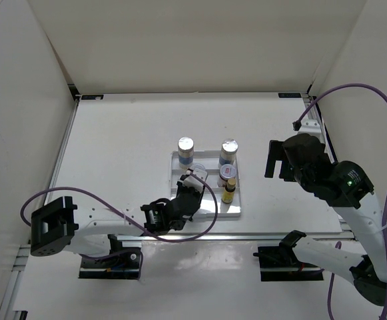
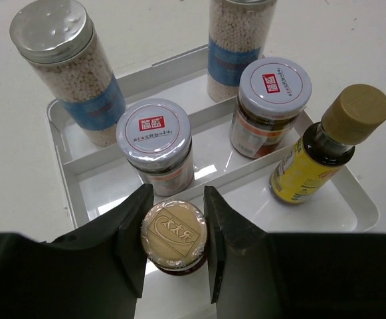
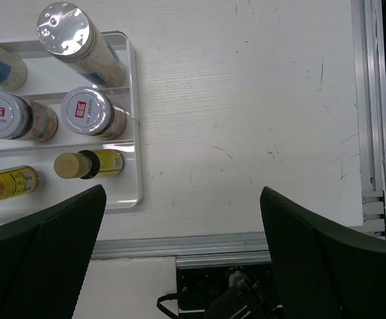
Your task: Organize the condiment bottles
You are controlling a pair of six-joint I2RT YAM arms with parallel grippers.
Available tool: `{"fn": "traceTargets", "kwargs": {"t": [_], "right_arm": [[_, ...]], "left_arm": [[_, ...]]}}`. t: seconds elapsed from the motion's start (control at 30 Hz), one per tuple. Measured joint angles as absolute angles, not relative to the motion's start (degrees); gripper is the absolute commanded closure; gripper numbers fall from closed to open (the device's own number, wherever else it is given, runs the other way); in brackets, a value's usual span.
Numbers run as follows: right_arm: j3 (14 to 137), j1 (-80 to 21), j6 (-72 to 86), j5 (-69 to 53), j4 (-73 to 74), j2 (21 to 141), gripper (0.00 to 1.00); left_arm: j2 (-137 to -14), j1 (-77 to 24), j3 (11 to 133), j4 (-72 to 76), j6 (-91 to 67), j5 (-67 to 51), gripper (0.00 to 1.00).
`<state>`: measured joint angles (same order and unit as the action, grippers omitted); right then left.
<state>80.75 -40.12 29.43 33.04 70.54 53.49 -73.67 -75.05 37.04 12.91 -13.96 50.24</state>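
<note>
The white table (image 1: 126,153) carried a white tray (image 1: 240,200) toward its near edge. The left gripper (image 2: 175,206) pinched a small yellow bottle (image 2: 175,238) by its cap in the tray's nearest row, beside the second yellow bottle (image 2: 325,156). Two red-labelled jars (image 2: 154,133) (image 2: 274,90) stood in the middle row and two tall silver-capped bottles (image 1: 186,148) (image 1: 228,152) in the far one. The right gripper (image 3: 183,219) hung spread wide toward the right edge.
</note>
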Motion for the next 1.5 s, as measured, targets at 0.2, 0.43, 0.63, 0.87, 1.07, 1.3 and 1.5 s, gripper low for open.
{"fn": "traceTargets", "kwargs": {"t": [0.2,0.43,0.63,0.87,1.07,1.3,1.5], "right_arm": [[80.8,-40.1,29.3,33.5,70.5,53.5,0.00],[80.8,-40.1,29.3,33.7,70.5,53.6,0.00],[80.8,-40.1,29.3,34.0,70.5,53.6,0.00],[80.8,-40.1,29.3,34.3,70.7,54.3,0.00],[80.2,-40.1,28.8,35.9,71.0,54.4,0.00],[74.9,-40.1,28.3,39.1,71.3,53.6,0.00],[69.4,-40.1,28.4,41.9,71.7,54.0,0.00]], "left_arm": [[-74.3,-74.5,35.4,14.5,-14.5,50.3,0.73],[-75.1,-74.3,34.2,15.2,-15.5,50.6,0.25],[-75.1,-74.3,34.2,16.8,-15.9,51.6,0.03],[-72.8,-74.3,36.6,12.7,-14.6,54.5,0.01],[-66.4,-74.3,46.6,7.4,-7.6,56.9,0.01],[-56.9,-69.9,57.6,-5.5,-3.7,55.9,0.01],[-46.4,-61.1,55.9,-16.3,-1.0,55.7,0.01]]}}
